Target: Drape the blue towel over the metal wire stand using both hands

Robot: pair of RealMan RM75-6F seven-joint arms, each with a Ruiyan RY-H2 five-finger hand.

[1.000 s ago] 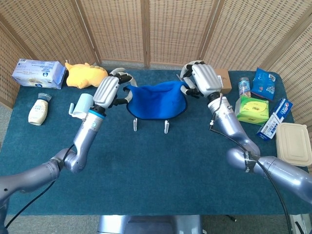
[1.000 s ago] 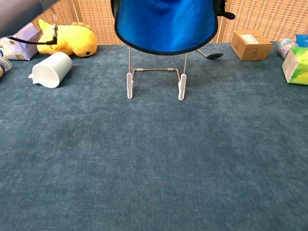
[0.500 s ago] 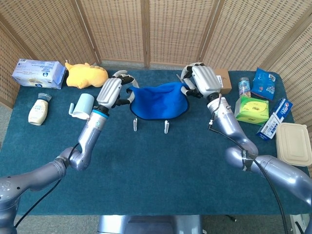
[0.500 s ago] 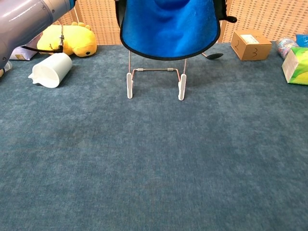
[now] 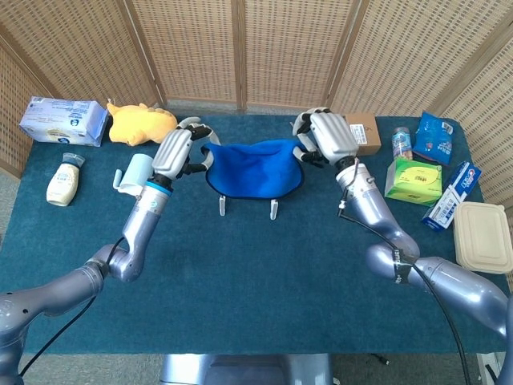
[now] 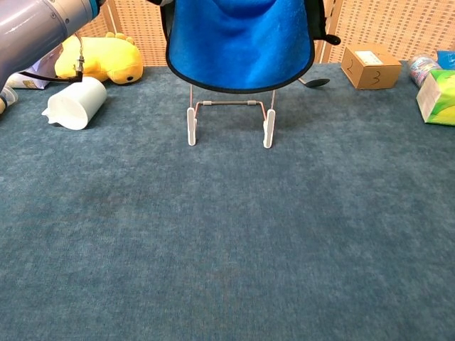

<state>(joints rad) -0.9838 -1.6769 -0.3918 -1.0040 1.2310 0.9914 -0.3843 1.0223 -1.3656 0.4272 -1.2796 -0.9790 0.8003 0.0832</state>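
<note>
So right now the blue towel (image 5: 255, 168) is hanging in front of and over the top of the metal wire stand (image 6: 229, 117), with the left hand (image 5: 178, 150) pinching its left corner and the right hand (image 5: 323, 136) clenched on the right corner, fingers grasping cloth on both sides. I'd lower both corners evenly behind the stand so the fold lands on its top wire, then let go together, otherwise it'll probably slide off one side onto the bench (image 5: 256, 265).

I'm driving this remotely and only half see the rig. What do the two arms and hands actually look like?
Both arms are smooth silver-grey metal tubes with rounded joints. The left hand and right hand have pale silver-white backs and dark, black finger parts. The left wrist has a light-blue band below a black ring. Thin black cables run along each forearm.
</note>
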